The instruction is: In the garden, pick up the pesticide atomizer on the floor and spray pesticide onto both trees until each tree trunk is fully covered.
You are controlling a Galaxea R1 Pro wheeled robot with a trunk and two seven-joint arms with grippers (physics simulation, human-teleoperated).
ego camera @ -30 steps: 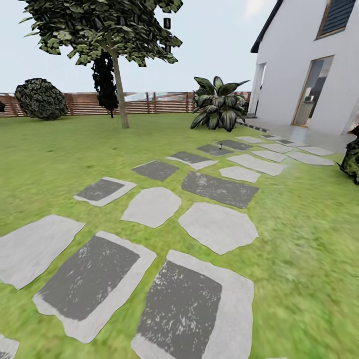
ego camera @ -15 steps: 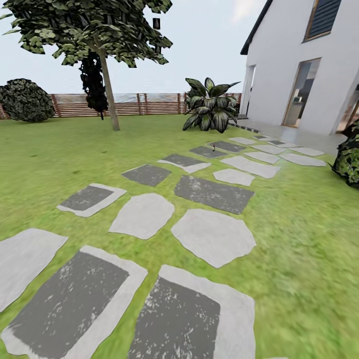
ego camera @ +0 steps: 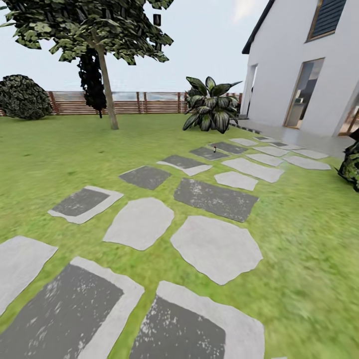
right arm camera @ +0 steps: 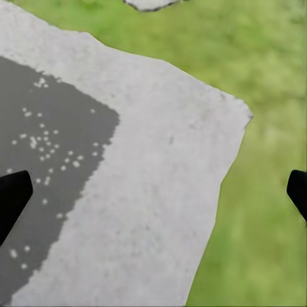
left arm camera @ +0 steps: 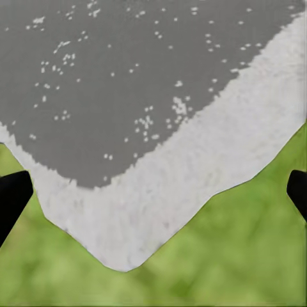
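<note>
1. Head view: the garden lawn (ego camera: 60, 149) spreads wide, crossed by grey stepping stones (ego camera: 215, 248) that run toward a white house (ego camera: 304, 65), with a brown slatted fence (ego camera: 149, 102) along the far edge.
2. A thin-trunked dark-leaved tree (ego camera: 107, 89), a round bush (ego camera: 22, 97) and a broad-leaved plant (ego camera: 210, 110) stand near the fence; that tree and the dark narrow one behind it may be the 2 target trees the task names.
3. A tiny dark upright object (ego camera: 214, 148) stands on a far stone; it may be the pesticide atomizer, but it is too small to tell.
4. Step in hand, as I judge it: travel across the garden to reach the atomizer, with nothing picked up and no spraying begun. The next move calls for driving along the stones toward that small object, then lowering a hand to the floor beside it.
5. Left wrist view: the left hand (left arm camera: 153, 192) points down over a corner of a stone (left arm camera: 192, 166) and grass, its 2 dark fingertips (left arm camera: 13, 192) at opposite edges, spread wide apart and empty.
6. Right wrist view: the right hand (right arm camera: 153, 195) hangs the same way over another stone (right arm camera: 153, 192), fingertips (right arm camera: 13, 192) far apart, gripping nothing.
</note>
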